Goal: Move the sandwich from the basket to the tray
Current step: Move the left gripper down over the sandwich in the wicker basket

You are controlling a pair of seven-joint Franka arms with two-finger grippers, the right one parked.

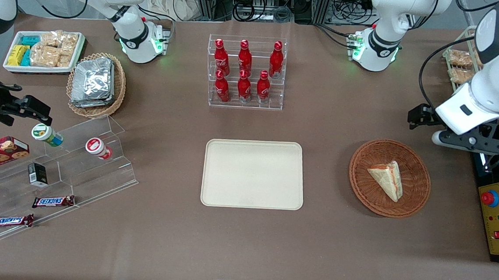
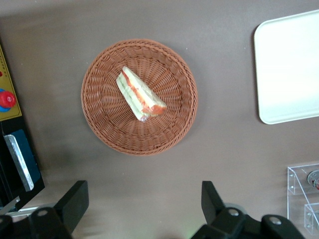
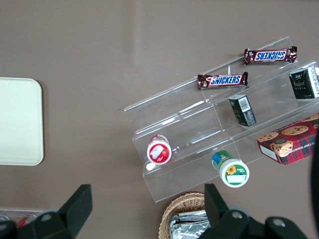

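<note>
We observe the sandwich (image 1: 387, 178) lying inside the basket (image 1: 417, 193), which sits on the table toward the working arm's end, well apart from the tray (image 1: 253, 174) at mid-table. The gripper (image 2: 144, 209) hovers above the table just beside the basket, fingers spread wide, holding nothing.
</note>
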